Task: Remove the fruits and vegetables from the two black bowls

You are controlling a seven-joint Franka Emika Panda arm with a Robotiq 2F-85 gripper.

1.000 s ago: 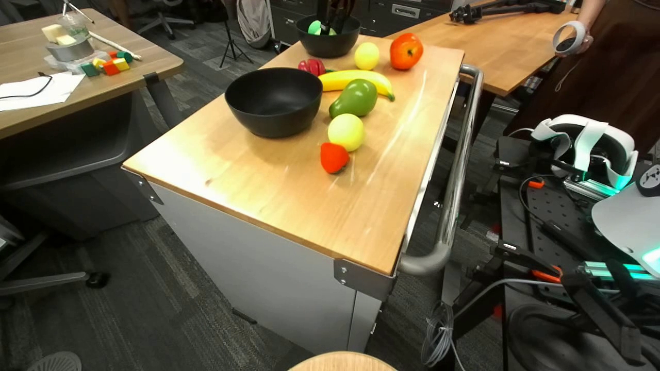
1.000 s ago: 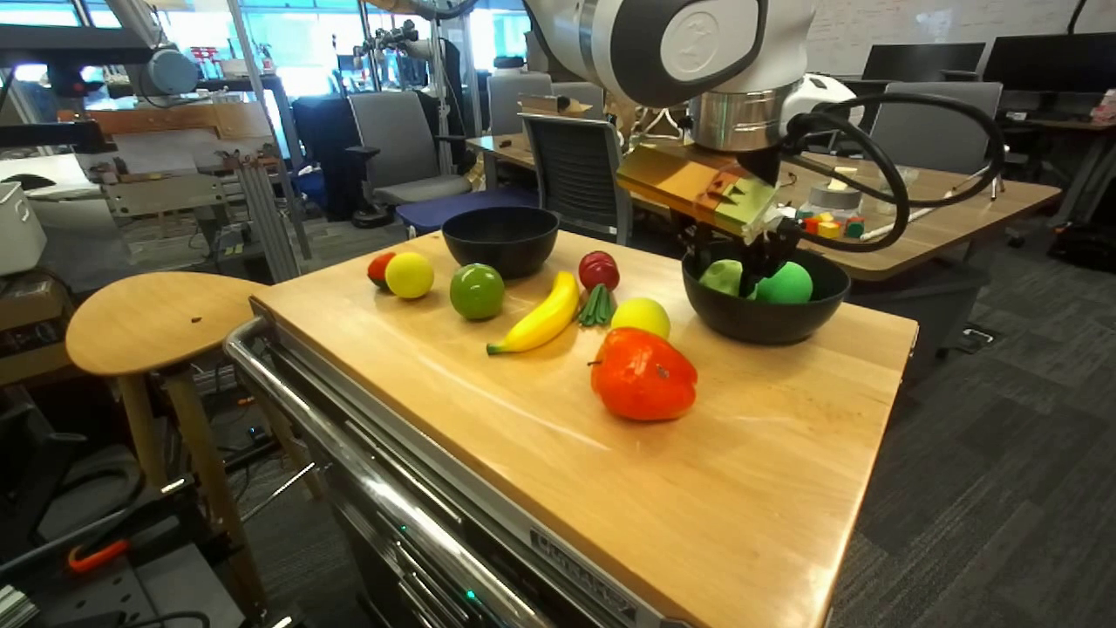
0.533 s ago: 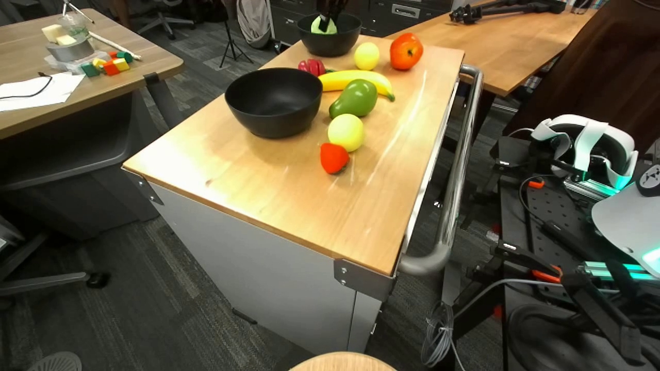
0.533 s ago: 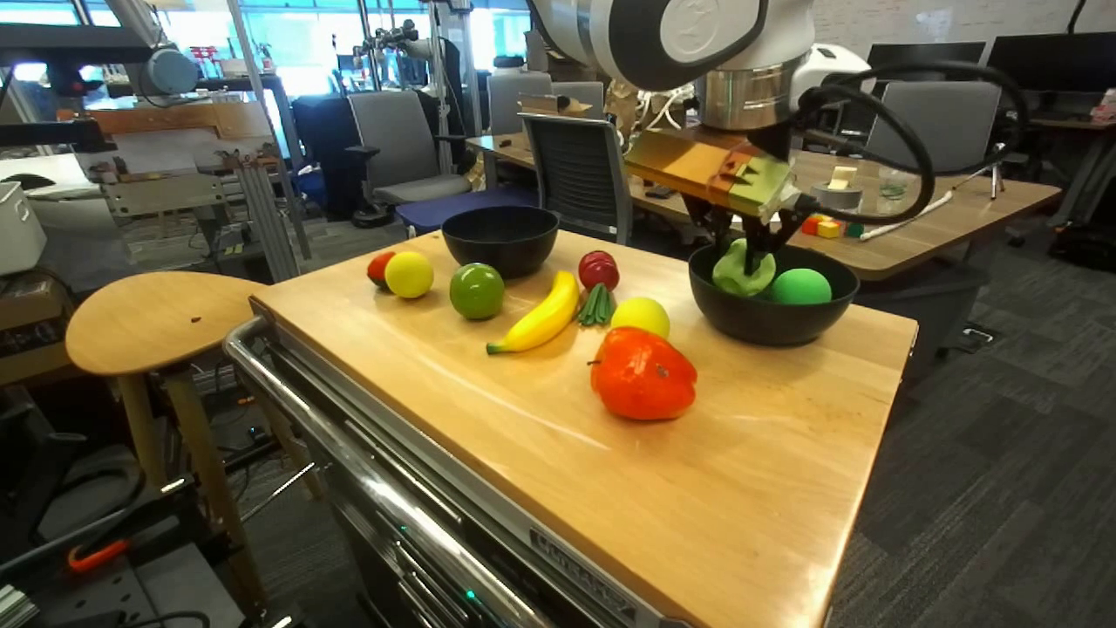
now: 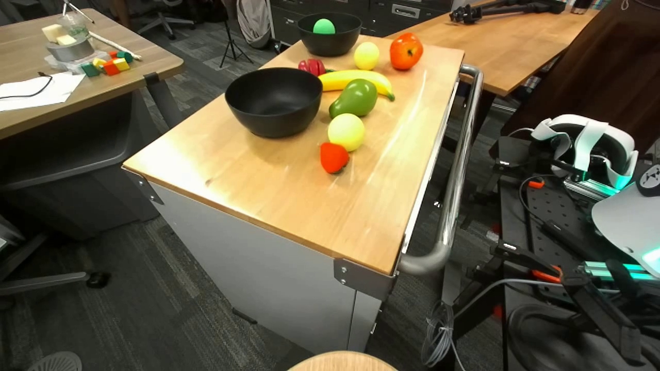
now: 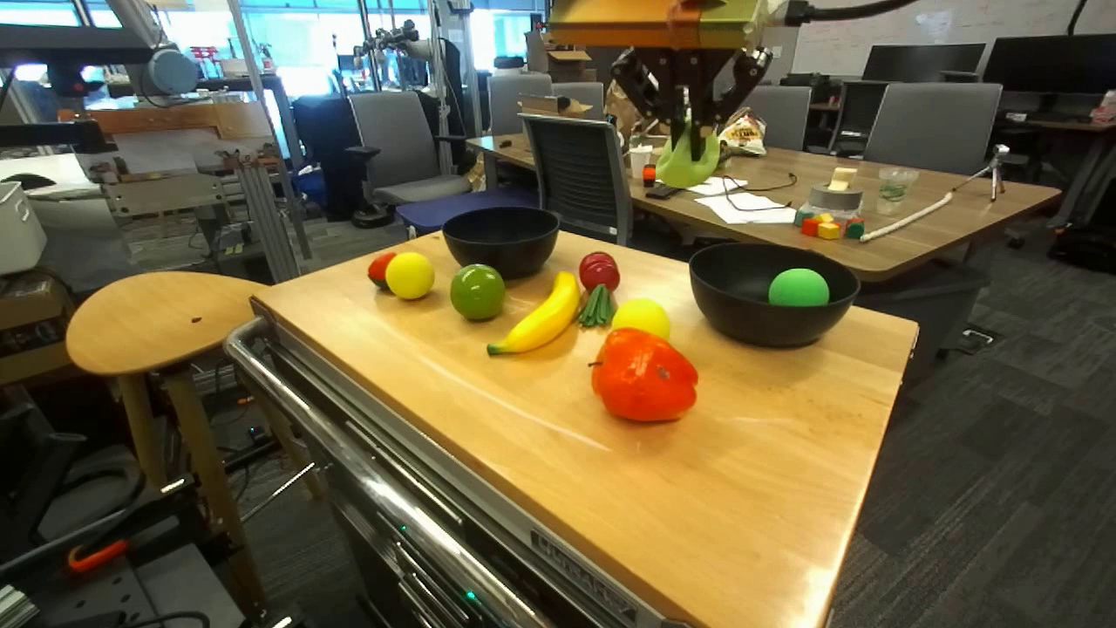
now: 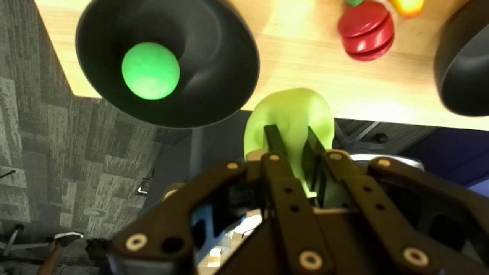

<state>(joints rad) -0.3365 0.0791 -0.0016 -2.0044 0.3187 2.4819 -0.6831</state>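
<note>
Outside both black bowls (image 6: pixel 501 250), the tool (image 7: pixel 291 130) grips a pale green object (image 7: pixel 293 105) aloft.

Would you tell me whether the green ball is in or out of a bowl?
In: the wrist view shows the green ball inside a black bowl, and both exterior views agree.

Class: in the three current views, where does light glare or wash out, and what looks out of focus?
Wrist view: the wooden top has washed-out bright patches, and the nearest parts of the hand look soft; both exterior views: pale streaks of glare cross the wooden top; in an exterior view, the windows are partly blown out to near white.
</note>
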